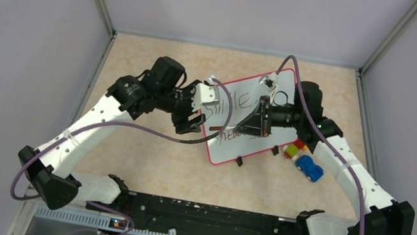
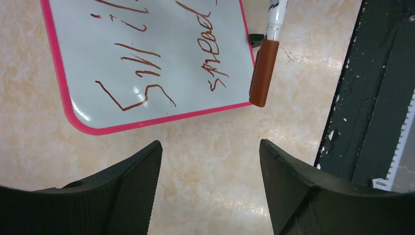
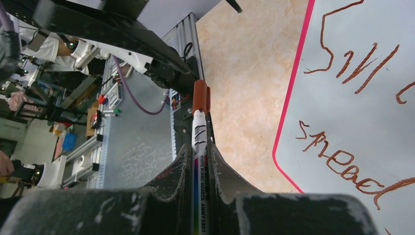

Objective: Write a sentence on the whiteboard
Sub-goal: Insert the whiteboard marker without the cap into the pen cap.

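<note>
The whiteboard (image 1: 232, 151) lies tilted on the table, white with a red-pink rim. The sentence (image 1: 230, 105) is in brownish-red handwriting. "Smile" (image 2: 142, 73) and "spread" (image 3: 342, 159) show; the rest is hidden by my right gripper or out of frame. My right gripper (image 1: 254, 125) hovers over the board, shut on a white whiteboard marker (image 3: 200, 161). Its brown cap (image 3: 200, 96) points toward the board's near-left edge, and the marker also shows in the left wrist view (image 2: 263, 73). My left gripper (image 1: 190, 124) is open and empty just left of the board, over bare table (image 2: 210, 147).
A blue toy car (image 1: 309, 168) and small coloured blocks (image 1: 295, 149) sit right of the board. The black base rail (image 1: 208, 214) runs along the near edge. Grey enclosure walls ring the tan tabletop.
</note>
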